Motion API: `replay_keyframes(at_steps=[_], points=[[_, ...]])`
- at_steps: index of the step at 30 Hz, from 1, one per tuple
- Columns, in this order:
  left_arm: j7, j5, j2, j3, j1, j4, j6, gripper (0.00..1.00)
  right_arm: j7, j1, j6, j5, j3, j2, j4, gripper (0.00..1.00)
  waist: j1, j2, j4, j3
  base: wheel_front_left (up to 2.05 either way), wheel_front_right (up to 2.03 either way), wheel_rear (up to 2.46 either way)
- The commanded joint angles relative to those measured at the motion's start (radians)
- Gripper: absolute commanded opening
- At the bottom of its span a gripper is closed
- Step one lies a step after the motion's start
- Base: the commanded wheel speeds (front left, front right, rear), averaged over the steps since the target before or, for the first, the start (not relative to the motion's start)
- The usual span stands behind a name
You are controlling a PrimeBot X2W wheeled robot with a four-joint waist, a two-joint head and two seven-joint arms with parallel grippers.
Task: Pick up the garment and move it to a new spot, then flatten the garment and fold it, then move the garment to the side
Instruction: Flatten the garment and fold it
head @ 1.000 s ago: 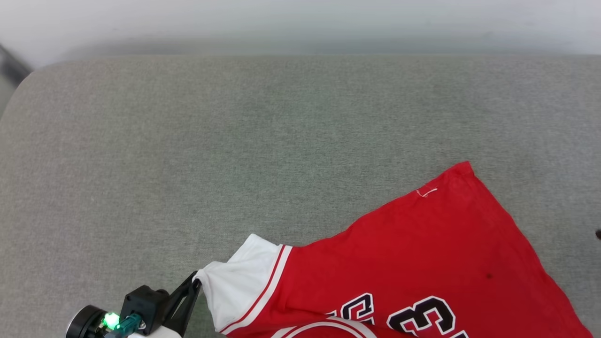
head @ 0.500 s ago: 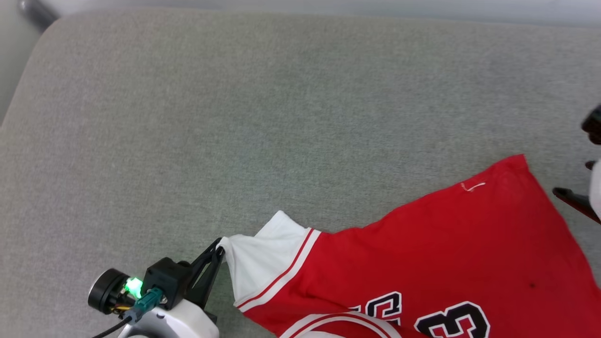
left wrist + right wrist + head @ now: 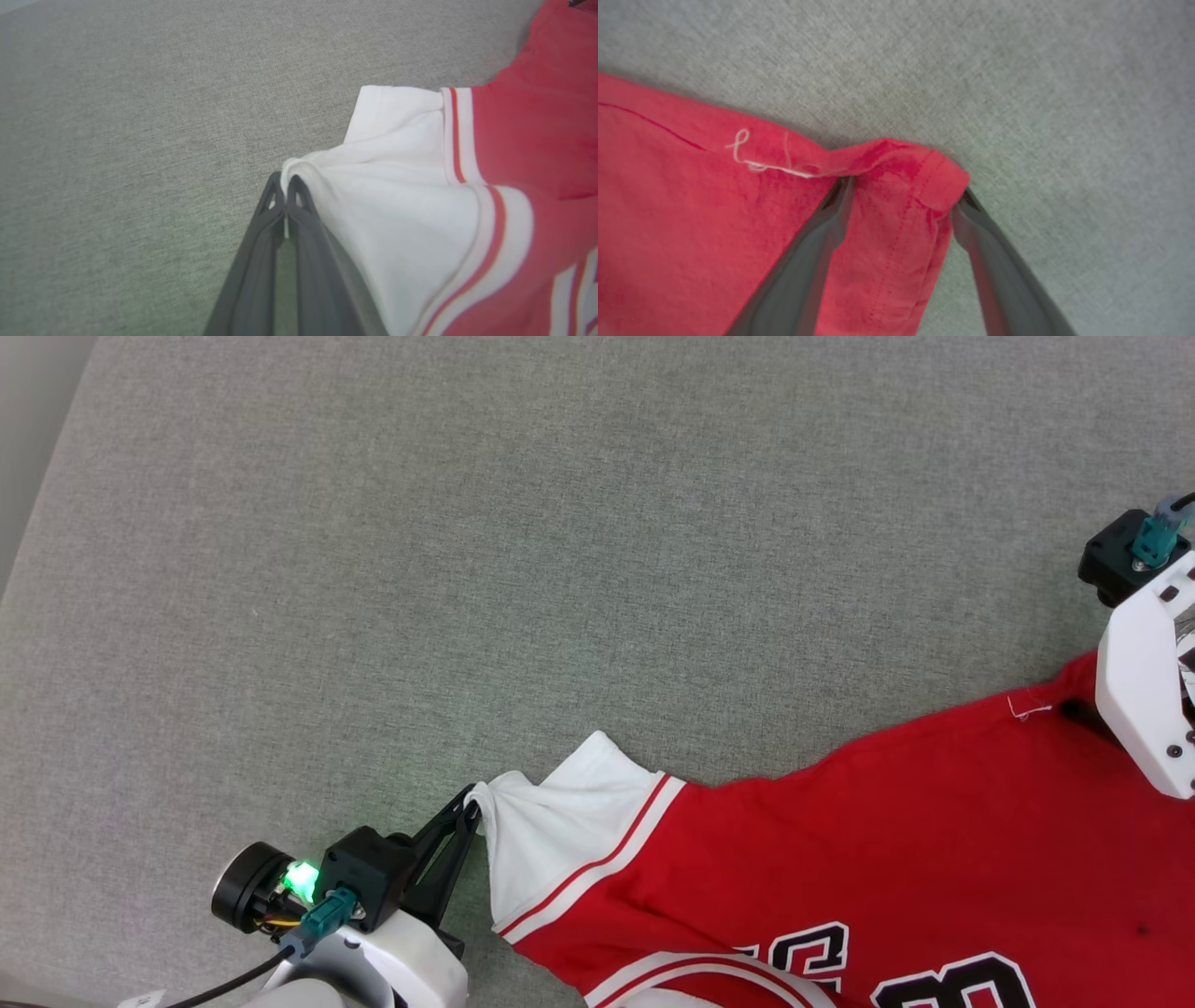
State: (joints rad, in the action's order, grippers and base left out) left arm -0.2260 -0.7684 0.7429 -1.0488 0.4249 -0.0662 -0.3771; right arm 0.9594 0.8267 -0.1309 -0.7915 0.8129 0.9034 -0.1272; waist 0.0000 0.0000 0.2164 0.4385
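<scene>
The garment [image 3: 840,840], a red jersey with white sleeves and black-and-white lettering, lies spread across the lower right of the head view. My left gripper [image 3: 471,800] is shut on the tip of the white sleeve [image 3: 397,210], pinching a small fold between its fingertips [image 3: 285,179]. At the right edge, the white wrist of my right arm [image 3: 1144,691] hangs over the garment's red hem corner [image 3: 924,177]. My right gripper [image 3: 903,189] is open, one finger on each side of that corner, with the cloth lying between them.
A wide grey fabric cushion [image 3: 467,569] carries everything, with free surface above and left of the garment. Its rounded left edge [image 3: 42,495] runs down the far left. A loose white thread [image 3: 756,163] sits on the hem near the right fingers.
The camera has tilted down and shifted, so the whole picture moved. My right arm has come in from the right and reached the hem corner. The left gripper keeps hold of the sleeve.
</scene>
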Motion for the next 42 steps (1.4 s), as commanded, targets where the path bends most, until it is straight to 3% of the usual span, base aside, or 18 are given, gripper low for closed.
replay_keyframes(at_steps=[1,2,3,4,20,26,34,42], points=[[-0.006,0.007,-0.008,0.002,0.014,0.008,0.004,0.00,-0.005,-0.029,0.000,-0.022,0.055,-0.017,-0.027,1.00,0.0000,0.0000,0.004,0.004,0.00,0.00,0.00],[-0.007,0.006,-0.011,0.002,0.013,0.012,0.005,0.00,-0.010,-0.033,0.000,-0.030,0.076,-0.014,-0.032,1.00,0.0000,0.0000,0.004,0.003,0.00,0.00,0.00],[-0.008,0.004,-0.013,0.002,0.011,0.017,0.006,0.00,-0.015,-0.032,0.000,-0.036,0.095,-0.010,-0.036,0.78,0.0000,0.0000,0.002,0.000,0.00,0.00,0.00],[-0.009,0.001,-0.013,0.003,0.008,0.021,0.007,0.00,-0.031,-0.027,-0.001,-0.046,0.104,-0.009,-0.038,0.00,0.0000,0.0000,-0.001,-0.006,0.00,0.00,0.00],[-0.014,-0.034,0.017,0.012,-0.008,0.108,0.045,0.00,-0.425,0.040,0.000,-0.103,0.178,0.003,-0.014,0.00,0.0000,0.0000,-0.101,-0.288,0.00,0.00,0.00],[-0.002,-0.026,0.018,0.037,0.044,0.093,0.034,0.00,-0.541,0.059,0.001,-0.087,0.159,0.012,-0.017,0.00,0.0000,0.0000,-0.134,-0.350,0.00,0.00,0.00],[0.030,0.012,0.010,0.083,0.242,0.125,0.091,0.00,-0.663,0.124,0.001,-0.033,0.078,-0.015,-0.041,0.00,0.0000,0.0000,-0.175,-0.376,0.00,0.00,0.00],[0.087,0.075,-0.027,0.148,0.566,0.185,0.165,0.00,-0.670,0.291,0.001,0.059,-0.013,-0.066,-0.050,0.00,0.0000,0.0000,-0.205,-0.278,0.00,0.00,0.00]])
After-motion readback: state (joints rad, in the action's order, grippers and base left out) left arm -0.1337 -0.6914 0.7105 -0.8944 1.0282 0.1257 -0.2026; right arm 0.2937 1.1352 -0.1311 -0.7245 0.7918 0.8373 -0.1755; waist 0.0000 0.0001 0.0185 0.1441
